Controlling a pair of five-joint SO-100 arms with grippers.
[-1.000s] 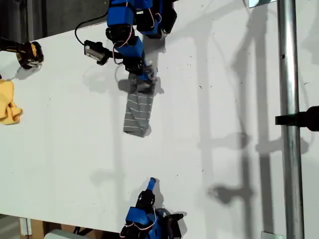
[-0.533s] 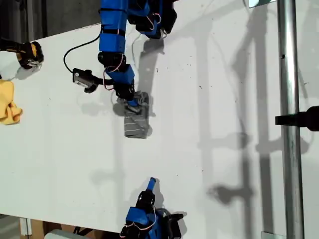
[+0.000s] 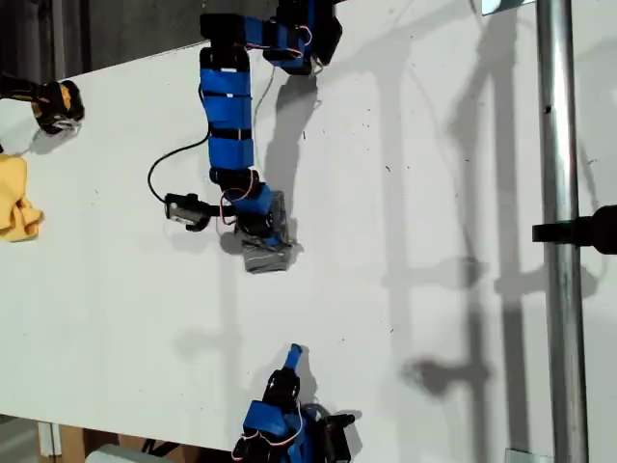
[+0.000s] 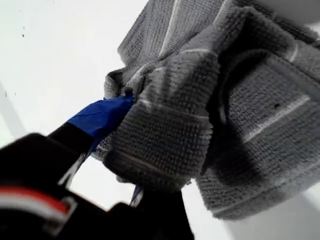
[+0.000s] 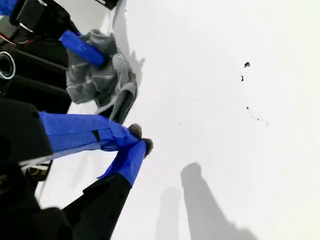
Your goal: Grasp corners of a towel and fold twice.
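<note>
The towel (image 3: 266, 255), dark grey with thin white stripes, lies bunched in a small folded heap near the middle of the white table (image 3: 434, 289). My first gripper (image 3: 258, 231) reaches down from the exterior view's top and is shut on a fold of the towel (image 4: 240, 100), with one blue finger (image 4: 102, 117) tucked under the cloth. Which corners it holds is hidden in the folds. My second gripper (image 3: 294, 354) sits shut and empty at the exterior view's bottom, apart from the towel (image 5: 100, 80). Its blue fingertips (image 5: 131, 150) touch each other.
A small yellow cloth (image 3: 17, 203) lies at the exterior view's left edge, with a black and yellow object (image 3: 53, 104) above it. A metal pole (image 3: 559, 231) with a black clamp (image 3: 583, 230) runs down the exterior view's right side.
The first arm has stretched out toward the exterior view's bottom, carrying the towel's far end over the near end. The long strip of towel is now a short heap. The second arm stayed still.
</note>
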